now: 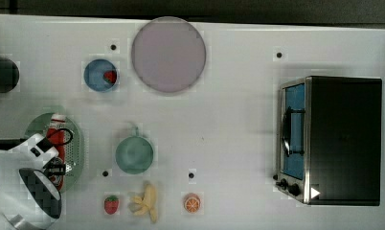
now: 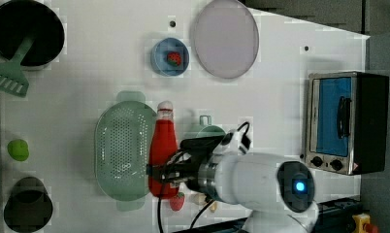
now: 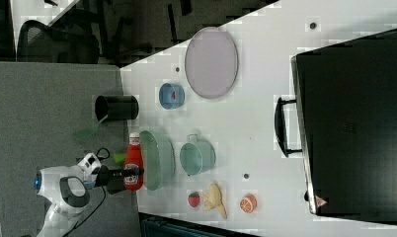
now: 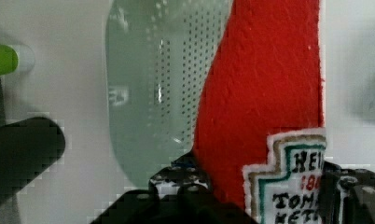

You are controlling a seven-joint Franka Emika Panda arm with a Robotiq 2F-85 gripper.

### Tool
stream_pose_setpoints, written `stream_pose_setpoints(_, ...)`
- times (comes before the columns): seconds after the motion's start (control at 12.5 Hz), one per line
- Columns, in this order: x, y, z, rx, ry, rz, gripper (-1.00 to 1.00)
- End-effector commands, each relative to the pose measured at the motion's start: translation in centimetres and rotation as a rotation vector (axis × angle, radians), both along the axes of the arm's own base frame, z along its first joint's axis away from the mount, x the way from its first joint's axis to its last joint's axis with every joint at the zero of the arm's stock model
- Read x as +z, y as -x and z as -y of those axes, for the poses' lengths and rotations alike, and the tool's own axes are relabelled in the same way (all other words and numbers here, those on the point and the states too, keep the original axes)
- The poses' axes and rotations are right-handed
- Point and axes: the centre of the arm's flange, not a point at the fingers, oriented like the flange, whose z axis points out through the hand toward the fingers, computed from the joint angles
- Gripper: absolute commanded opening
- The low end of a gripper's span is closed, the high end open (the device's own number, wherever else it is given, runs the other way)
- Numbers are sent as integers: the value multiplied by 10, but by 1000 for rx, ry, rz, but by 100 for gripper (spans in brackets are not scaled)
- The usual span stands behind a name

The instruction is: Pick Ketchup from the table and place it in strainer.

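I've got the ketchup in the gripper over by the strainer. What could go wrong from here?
1. The gripper holds the ketchup near its base, with the neck sticking far out; it could swing or slip in the jaws.
2. In the left view the bottle sits along the strainer rim, not its middle; released here, it may catch the edge and roll onto the table.

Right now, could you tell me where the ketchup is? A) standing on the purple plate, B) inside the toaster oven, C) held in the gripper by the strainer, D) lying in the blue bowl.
C: the gripper is closed on the ketchup's lower body, right beside the strainer in the left view.
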Motion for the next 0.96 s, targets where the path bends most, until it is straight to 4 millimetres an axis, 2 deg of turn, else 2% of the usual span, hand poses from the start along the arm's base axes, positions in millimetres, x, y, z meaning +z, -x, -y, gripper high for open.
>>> stream_pose_setpoints(0.08, -17, -10, -7, -160, -55, -14, 20)
stream_pose_setpoints(0.24, -36, -11, -11, -158, -76, -18, 26)
stream_pose_setpoints(0.4, -53, -12, -5, -138, -55, -26, 66)
stream_pose_setpoints(0.48, -56, -14, -4, -135, -52, -24, 88)
stream_pose_setpoints(0.56, -53, -15, -5, -137, -57, -18, 100)
stream_pose_setpoints(0.8, -31, -27, -1, -157, -67, 30, 100)
stream_pose_setpoints(0.96, -7, -46, 20, -205, -53, 71, 100)
